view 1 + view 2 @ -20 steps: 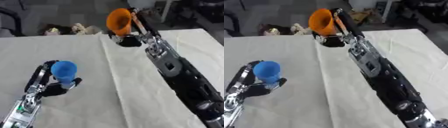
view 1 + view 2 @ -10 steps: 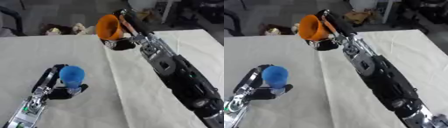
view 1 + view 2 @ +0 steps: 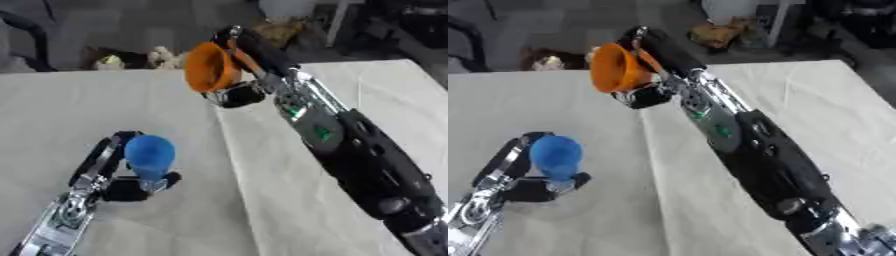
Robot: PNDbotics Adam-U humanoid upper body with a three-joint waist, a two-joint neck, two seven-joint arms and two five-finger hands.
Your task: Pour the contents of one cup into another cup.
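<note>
Orange cup (image 3: 210,67): I see it at about 12 o'clock, lifted above the far edge of the tabletop (image 3: 262,200) and tipped on its side, mouth facing toward 9 o'clock. My right hand (image 3: 249,75) grips it, fingers curled round its far side; the arm runs in from 5 o'clock.

Blue cup (image 3: 150,156): at about 8 o'clock, held up above the tabletop, well apart from the orange one. My left hand (image 3: 114,167) is wrapped round it, fingers curled behind its left side and thumb at its base; the arm enters from 7 o'clock.

Tabletop: covered in white cloth, with a fold line running from 12 toward 6 o'clock between the two cups.

Contents of either cup: I cannot tell.
</note>
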